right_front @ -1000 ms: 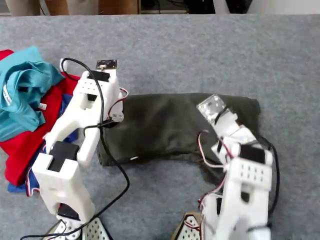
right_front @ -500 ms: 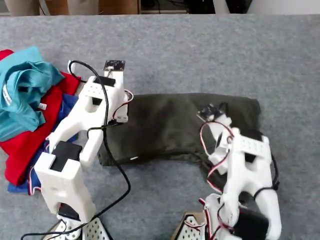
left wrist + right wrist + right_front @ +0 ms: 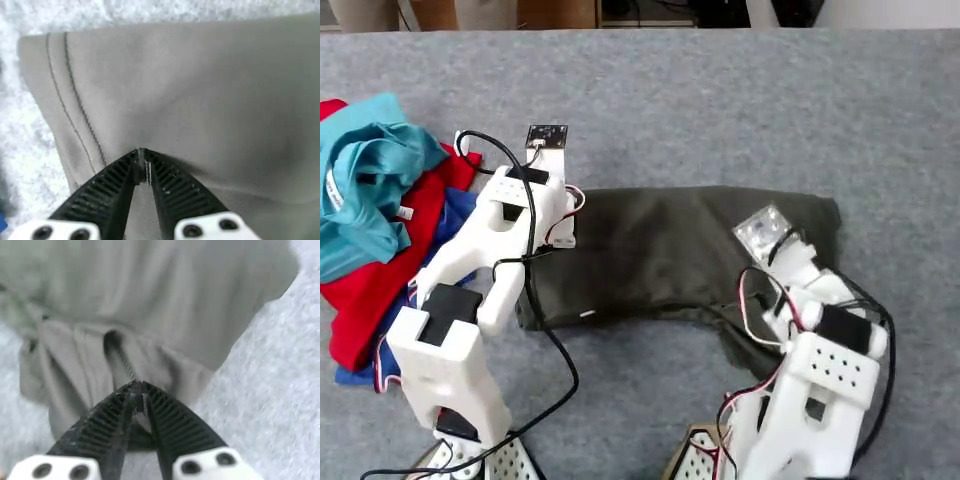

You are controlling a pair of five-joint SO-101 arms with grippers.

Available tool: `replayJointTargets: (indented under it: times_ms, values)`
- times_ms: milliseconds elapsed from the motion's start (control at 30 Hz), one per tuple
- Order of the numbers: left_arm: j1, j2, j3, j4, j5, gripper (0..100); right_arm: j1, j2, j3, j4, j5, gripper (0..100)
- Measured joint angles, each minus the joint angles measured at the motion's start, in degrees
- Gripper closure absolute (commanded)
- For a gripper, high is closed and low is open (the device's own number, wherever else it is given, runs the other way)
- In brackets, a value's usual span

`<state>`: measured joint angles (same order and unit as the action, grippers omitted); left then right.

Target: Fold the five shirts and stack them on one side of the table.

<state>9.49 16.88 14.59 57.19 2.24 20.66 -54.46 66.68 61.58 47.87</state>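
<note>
A dark olive shirt lies spread flat in the middle of the table. My left gripper is shut, its tips resting on smooth fabric near the stitched hem at the shirt's left end. My right gripper is shut on a bunched ridge of the olive shirt at its near right corner, with creases running into the tips. In the high view the left arm covers the shirt's left edge and the right arm covers its near right part.
A heap of unfolded shirts sits at the table's left edge: a teal one on top of a red one, with a blue one beneath. Bare grey table stretches behind and to the right of the olive shirt.
The left arm shifted a little to the right at the shirt's left end. The right arm shifted a little to the right. The shirt kept its shape.
</note>
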Motion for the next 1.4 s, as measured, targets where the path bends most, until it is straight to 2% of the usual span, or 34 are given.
replayJointTargets:
  times_ms: [233, 400, 500, 600, 833, 933, 1067, 1400]
  values:
    - [0.0, -0.1, 0.4, -0.1, 0.0, 98, -0.6, 17.0, 0.0, -13.1, -3.0, 99.6]
    - [0.0, -0.1, 0.4, -0.4, 0.0, 98, -0.6, 24.8, 0.0, -14.5, -3.0, 99.6]
    - [0.0, -0.1, 0.6, -0.4, 0.0, 98, -0.5, 24.6, 0.0, -9.9, -2.5, 99.7]
    - [0.0, -0.1, 0.6, -0.4, 0.0, 98, -0.5, 21.3, 0.0, -2.5, 1.4, 99.7]
    - [0.0, -0.1, 0.6, -0.4, 0.0, 98, -0.5, 3.6, 0.9, 9.8, 7.0, 99.7]
    - [0.0, -0.1, 0.6, -0.4, 0.0, 98, -0.6, -4.1, -0.9, 10.2, 6.5, 99.7]
    - [0.0, -0.1, 0.6, -0.4, 0.0, 98, -1.1, -5.6, -3.4, 8.2, 3.5, 99.6]
    - [0.0, -0.1, 0.6, -0.4, 0.0, 98, -1.0, 13.5, 0.4, -0.9, 2.5, 99.7]
